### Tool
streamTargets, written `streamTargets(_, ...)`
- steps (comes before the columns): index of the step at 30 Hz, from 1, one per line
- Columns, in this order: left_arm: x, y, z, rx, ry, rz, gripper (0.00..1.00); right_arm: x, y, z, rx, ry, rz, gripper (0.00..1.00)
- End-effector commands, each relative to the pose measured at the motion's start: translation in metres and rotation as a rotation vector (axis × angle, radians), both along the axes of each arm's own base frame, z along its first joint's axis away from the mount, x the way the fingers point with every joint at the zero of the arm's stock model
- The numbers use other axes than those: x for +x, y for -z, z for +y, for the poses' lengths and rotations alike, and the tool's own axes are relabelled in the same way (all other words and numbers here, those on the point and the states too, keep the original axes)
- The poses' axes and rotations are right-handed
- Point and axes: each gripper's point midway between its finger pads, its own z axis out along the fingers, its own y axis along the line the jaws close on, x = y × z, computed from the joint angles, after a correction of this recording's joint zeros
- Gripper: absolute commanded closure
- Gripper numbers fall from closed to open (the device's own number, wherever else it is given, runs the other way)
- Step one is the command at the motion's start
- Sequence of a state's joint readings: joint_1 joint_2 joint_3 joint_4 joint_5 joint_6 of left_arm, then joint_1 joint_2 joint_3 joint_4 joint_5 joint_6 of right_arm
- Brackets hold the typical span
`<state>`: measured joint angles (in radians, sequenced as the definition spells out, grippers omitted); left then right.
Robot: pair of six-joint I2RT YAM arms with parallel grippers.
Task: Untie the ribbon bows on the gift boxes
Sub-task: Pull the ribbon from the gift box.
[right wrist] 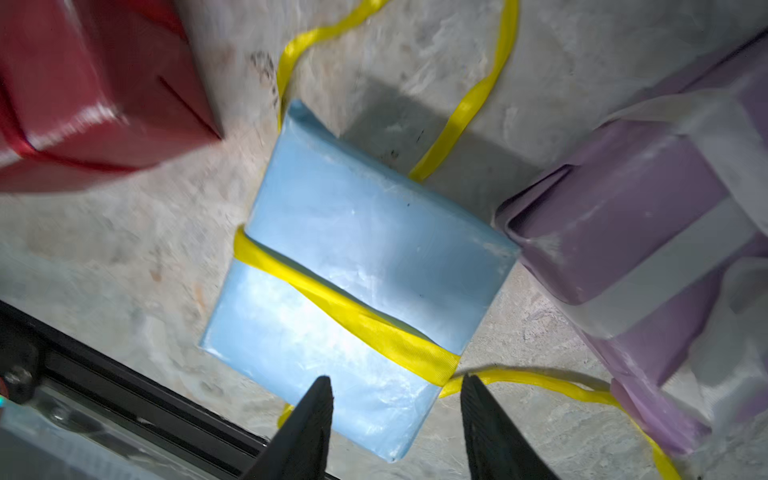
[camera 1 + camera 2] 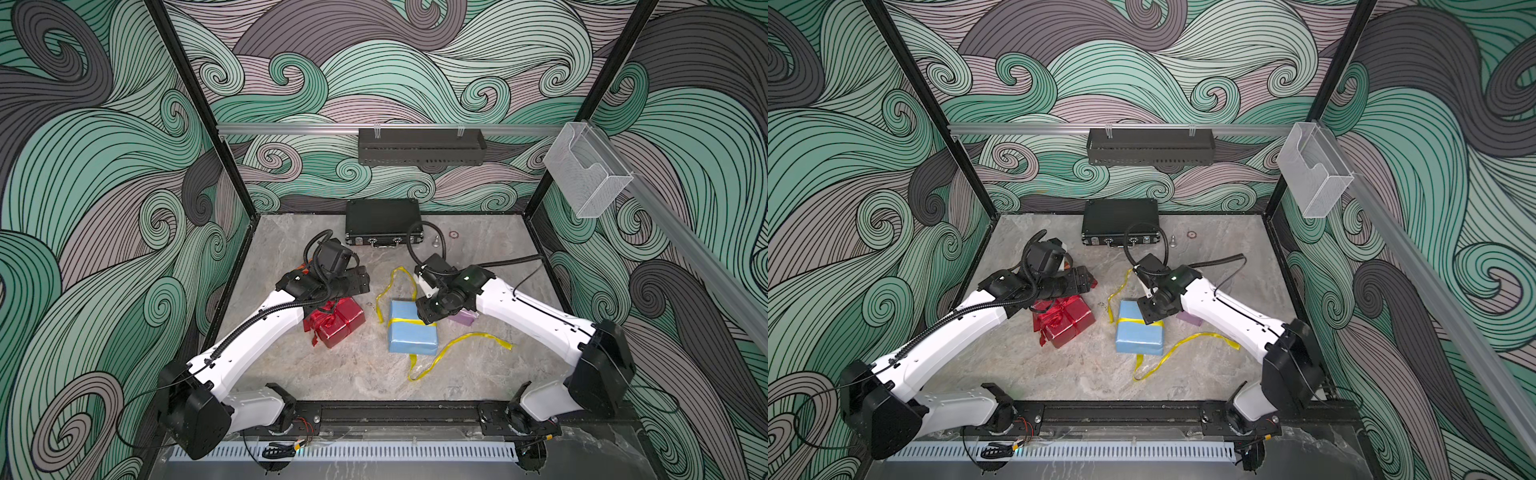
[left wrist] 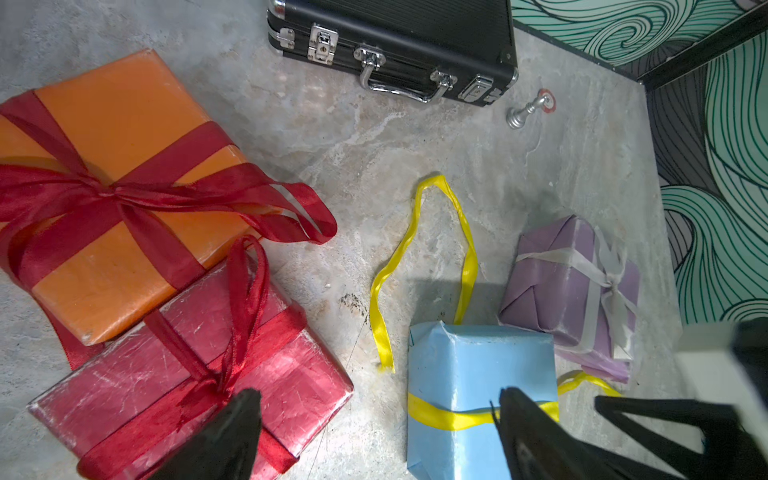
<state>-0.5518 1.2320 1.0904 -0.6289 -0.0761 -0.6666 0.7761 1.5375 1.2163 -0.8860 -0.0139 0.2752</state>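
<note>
We see our right gripper (image 1: 397, 380), jaws parted and empty, above the light blue box (image 1: 353, 232), its yellow ribbon (image 1: 345, 307) trailing loose; our left gripper (image 3: 376, 392) stands wide, empty.

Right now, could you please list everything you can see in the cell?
orange box: one, orange, left rear
red box: one, red, left front
blue box: one, blue, centre
lilac box: one, lilac, right
red bows: two, red, tied on orange and red boxes
white bow: one, silvery, tied on lilac box
yellow ribbon: one, yellow, untied round blue box, tails on table
case: one, black, back of table
peg: one, silver, right of case
token: one, red-white, beside peg
rack: one, black, back rail
holder: one, silver-white, right rail
left gripper: one, black, open, by red box
right gripper: one, black, open, over blue box
</note>
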Motion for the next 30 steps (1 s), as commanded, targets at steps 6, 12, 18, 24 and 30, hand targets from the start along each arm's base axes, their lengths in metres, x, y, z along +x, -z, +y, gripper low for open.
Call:
streamTargets(6, 0.003, -0.008, 0.009, -0.003, -0.047, -0.033, 0.09, -0.006, 0.021, 0.021, -0.093, -0.198, 0.036, 0.5)
streamTargets(12, 0.003, -0.007, 0.009, -0.014, -0.044, -0.026, 0.09, -0.004, 0.036, 0.024, -0.147, -0.228, 0.046, 0.46)
streamTargets(18, 0.004, -0.008, 0.01, -0.015, -0.044, -0.028, 0.09, 0.003, 0.035, 0.025, -0.163, -0.22, 0.017, 0.44)
streamTargets(24, 0.004, -0.008, 0.01, -0.019, -0.044, -0.029, 0.09, 0.003, 0.042, 0.026, -0.169, -0.23, 0.03, 0.44)
streamTargets(30, 0.004, -0.008, 0.01, -0.021, -0.044, -0.028, 0.09, -0.002, 0.05, 0.024, -0.176, -0.231, 0.058, 0.63)
